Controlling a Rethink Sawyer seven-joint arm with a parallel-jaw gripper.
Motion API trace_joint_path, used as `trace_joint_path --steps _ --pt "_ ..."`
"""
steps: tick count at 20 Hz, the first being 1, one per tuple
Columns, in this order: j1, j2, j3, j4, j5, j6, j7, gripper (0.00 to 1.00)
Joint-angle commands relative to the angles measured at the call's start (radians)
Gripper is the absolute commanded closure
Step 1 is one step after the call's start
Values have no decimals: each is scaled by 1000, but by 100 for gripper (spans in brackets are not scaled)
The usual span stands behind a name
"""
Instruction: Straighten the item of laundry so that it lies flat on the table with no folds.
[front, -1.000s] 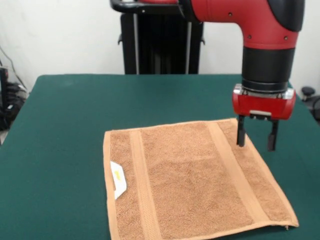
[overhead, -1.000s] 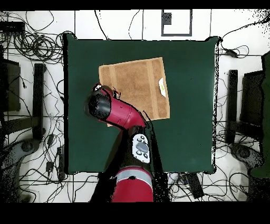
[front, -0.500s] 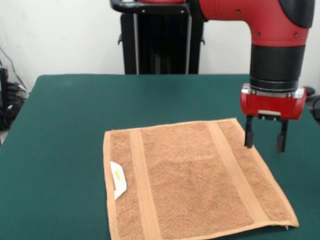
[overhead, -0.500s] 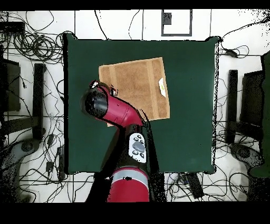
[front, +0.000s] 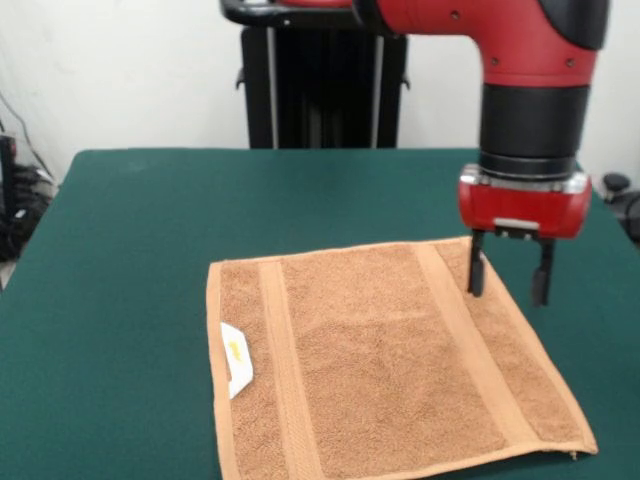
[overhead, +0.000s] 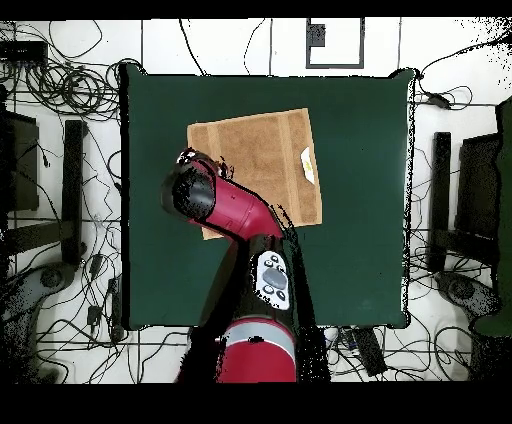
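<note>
The orange-tan towel (front: 380, 360) lies spread flat on the dark green table (front: 150, 250), with two woven band stripes and a small white tag (front: 236, 372) at its left edge. It also shows in the overhead view (overhead: 262, 160) on the table (overhead: 360, 200). My gripper (front: 507, 277) is open and empty, hanging just above the towel's far right corner, one finger over the cloth and one at its edge. In the overhead view the arm's head (overhead: 192, 192) hides the gripper's fingers but not that corner.
The robot's black pedestal (front: 320, 90) stands at the table's far side. Cables (overhead: 60, 90) and dark equipment lie on the floor around the table in the overhead view.
My gripper moved slightly right half a second ago, then came back left over the towel's far right corner. It stays open. The towel has not moved.
</note>
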Motion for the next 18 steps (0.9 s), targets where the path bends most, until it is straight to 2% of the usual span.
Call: trace_joint_path --steps 1,7,11,18 --pt "-46 10 3 90 -118 113 49 0" --pt "-132 -21 19 173 -371 -114 -9 0" --pt "-189 -27 46 182 -484 -160 26 0" --pt "-196 -34 42 176 -551 -161 95 0"
